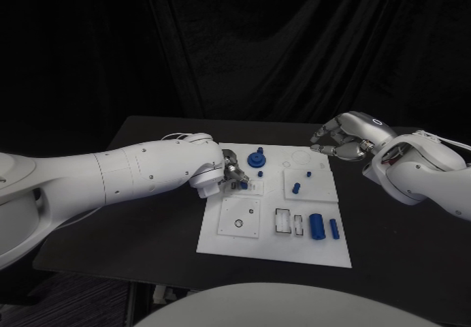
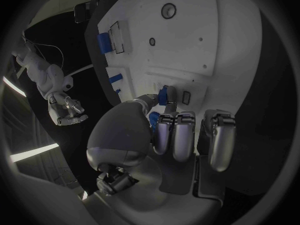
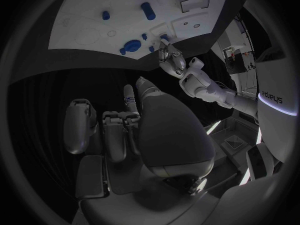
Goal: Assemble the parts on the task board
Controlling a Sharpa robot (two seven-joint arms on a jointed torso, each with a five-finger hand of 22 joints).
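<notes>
The task board (image 1: pixel 295 248) lay flat on the black table (image 1: pixel 147 238) — a white plate, its long axis running away from the robot. The left hand (image 1: pixel 231 172) rested over the board's far-left part, pinching a small blue part (image 2: pixel 164 94) against it. The right hand (image 1: pixel 339 141) hovered off the board's far-right corner — fingers curled in, holding nothing. Two blue cylinders (image 1: pixel 317 225) lay near the board's right edge, lengthwise.
</notes>
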